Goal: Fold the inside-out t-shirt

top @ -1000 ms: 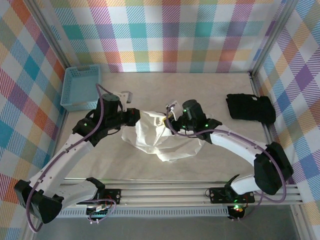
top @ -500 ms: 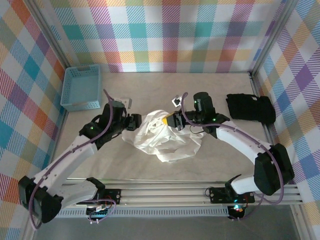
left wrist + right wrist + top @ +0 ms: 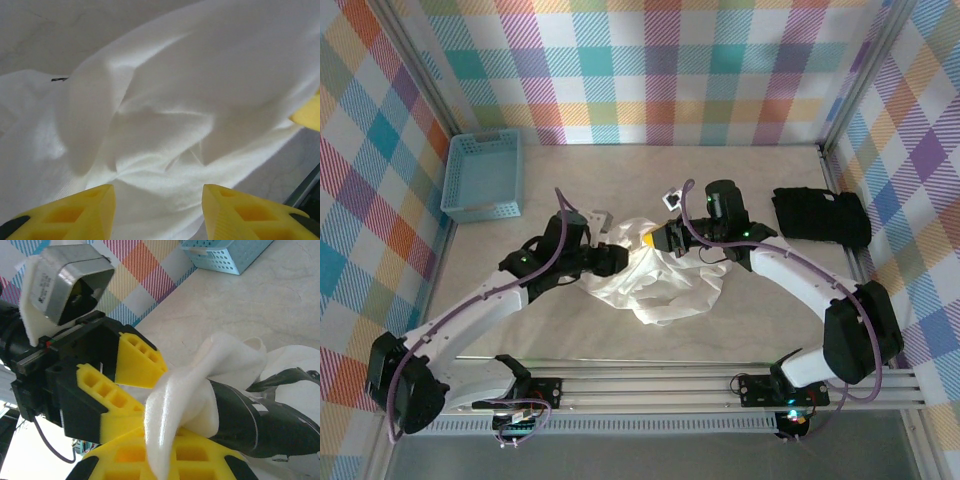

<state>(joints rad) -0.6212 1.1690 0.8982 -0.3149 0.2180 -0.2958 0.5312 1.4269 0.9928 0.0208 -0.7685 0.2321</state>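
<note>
Our left end effector (image 3: 620,258) is hovering with its yellow fingers (image 3: 75,210) spread apart, released and holding nothing, right at the left side of the inside-out t-shirt (image 3: 665,290). Through its wrist camera we are looking at white folds of cloth lying just ahead of the gap between the fingertips. Our right end effector (image 3: 655,240) is facing it from the other side, and we are reading it as clenched on the t-shirt: in its wrist view a ridge of white cloth is running up out of its fingers and standing above the surface, with the left end effector's open fingers just beyond that ridge. The two are sitting close together, nearly tip to tip, over the shirt's far-left portion. The t-shirt itself is lying crumpled in the middle of the tabletop (image 3: 720,180) — bunched and lifted where the right end effector is gripping it, the rest spreading toward the near edge in a loose heap. We are also seeing a blue basket (image 3: 485,175) resting at the far left corner, well apart from the shirt, and a black folded garment (image 3: 820,215) lying by the right wall.
</note>
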